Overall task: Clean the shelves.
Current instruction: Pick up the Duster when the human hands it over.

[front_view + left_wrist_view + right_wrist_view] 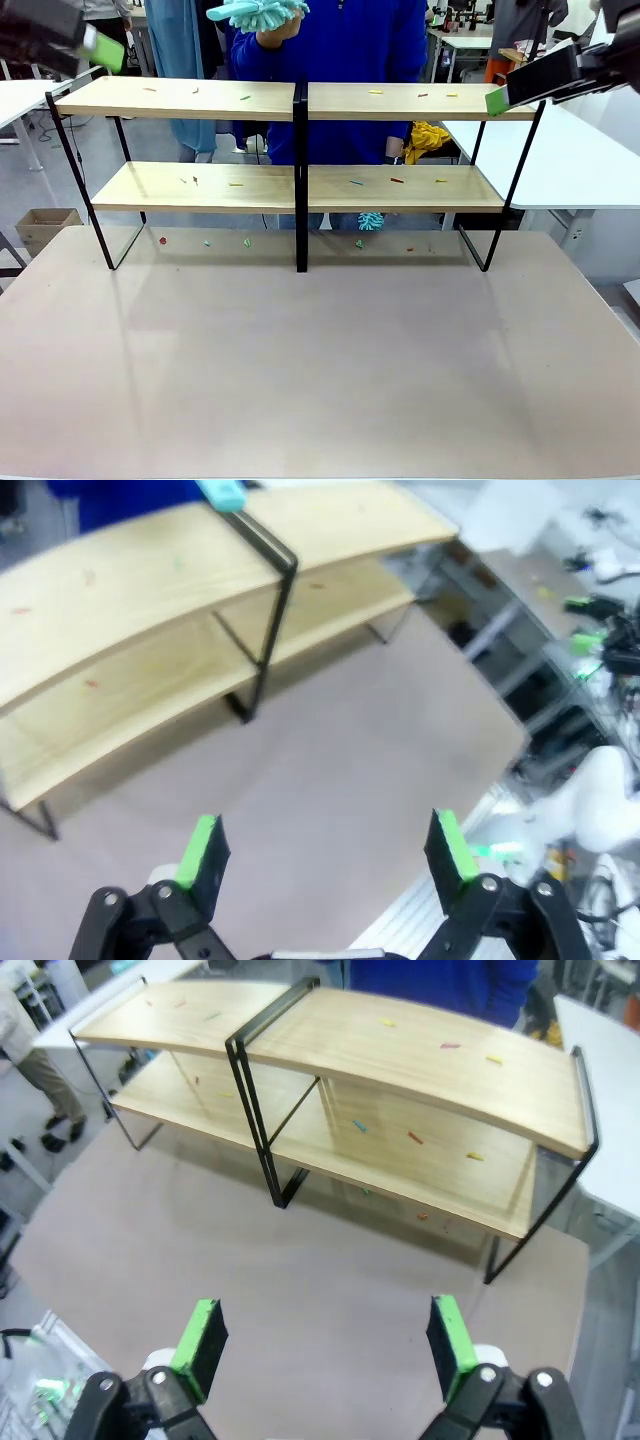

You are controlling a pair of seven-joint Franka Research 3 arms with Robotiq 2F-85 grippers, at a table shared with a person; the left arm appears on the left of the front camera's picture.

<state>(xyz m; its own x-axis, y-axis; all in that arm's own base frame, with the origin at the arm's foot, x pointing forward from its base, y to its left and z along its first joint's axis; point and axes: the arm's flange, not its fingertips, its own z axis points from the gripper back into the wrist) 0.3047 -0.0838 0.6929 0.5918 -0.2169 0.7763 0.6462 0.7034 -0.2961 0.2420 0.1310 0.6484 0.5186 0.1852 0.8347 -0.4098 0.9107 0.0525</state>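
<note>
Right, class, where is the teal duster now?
Front view, top centre: the teal duster is held by a person behind the shelves, just left of their central post.

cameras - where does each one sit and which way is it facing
Left wrist view: on the left arm, looking down past the open left gripper at the table and shelves.
Right wrist view: on the right arm, looking down past the open right gripper at the shelves' front.
Front view: fixed on the robot's side, facing across at a person holding a duster; both grippers at the top corners.
Shared: all three show the shelves' black centre post.
</note>
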